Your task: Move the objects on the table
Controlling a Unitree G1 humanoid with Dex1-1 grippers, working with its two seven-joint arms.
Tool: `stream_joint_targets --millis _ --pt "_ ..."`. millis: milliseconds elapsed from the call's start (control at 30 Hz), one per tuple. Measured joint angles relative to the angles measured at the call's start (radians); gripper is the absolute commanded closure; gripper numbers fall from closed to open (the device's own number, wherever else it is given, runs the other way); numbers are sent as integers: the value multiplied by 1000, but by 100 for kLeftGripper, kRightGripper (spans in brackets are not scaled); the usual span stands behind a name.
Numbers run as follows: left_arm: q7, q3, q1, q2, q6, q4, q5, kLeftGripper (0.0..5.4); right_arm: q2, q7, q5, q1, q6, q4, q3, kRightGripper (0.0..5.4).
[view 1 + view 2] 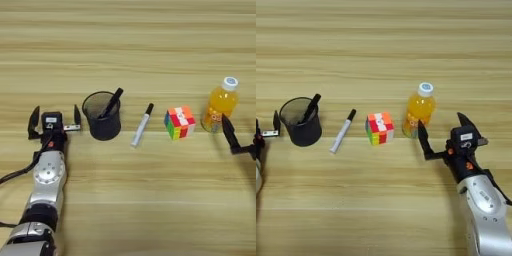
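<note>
A black mesh pen cup (102,121) stands left of centre with a black pen (112,102) leaning in it. Right of it lie a white marker with a black cap (142,124) and a multicoloured puzzle cube (180,122). An orange-juice bottle with a white cap (419,110) stands upright further right. My left gripper (55,121) is open just left of the cup, its right finger close to the cup wall. My right gripper (443,131) is open just right of the bottle, its left finger next to the bottle's base.
The wooden table (130,45) stretches wide behind the row of objects and in front of it. Both silver forearms come in from the bottom corners.
</note>
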Motion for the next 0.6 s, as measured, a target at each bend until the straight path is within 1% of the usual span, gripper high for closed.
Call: stream_joint_targets --millis 333,433,500,533,567,600 --pt "-15 -10 -4 -1 0 10 -1 5 15 -2 6 -8 6 -9 19 0" --pt "-24 -13 -4 -2 0 8 -2 5 17 -1 7 -15 21 -9 25 0" --pt "-30 -15 -4 -3 0 3 -2 5 18 -2 7 -31 24 -8 29 0" --pt "-31 -17 -4 -4 1 -2 -2 5 20 -2 7 -57 24 -2 30 0" --pt "-32 -17 -3 -4 1 -3 -2 5 20 -2 7 -62 23 3 30 0" --pt "-32 -18 -3 -5 2 -5 -2 5 22 -2 9 -80 23 27 30 0"
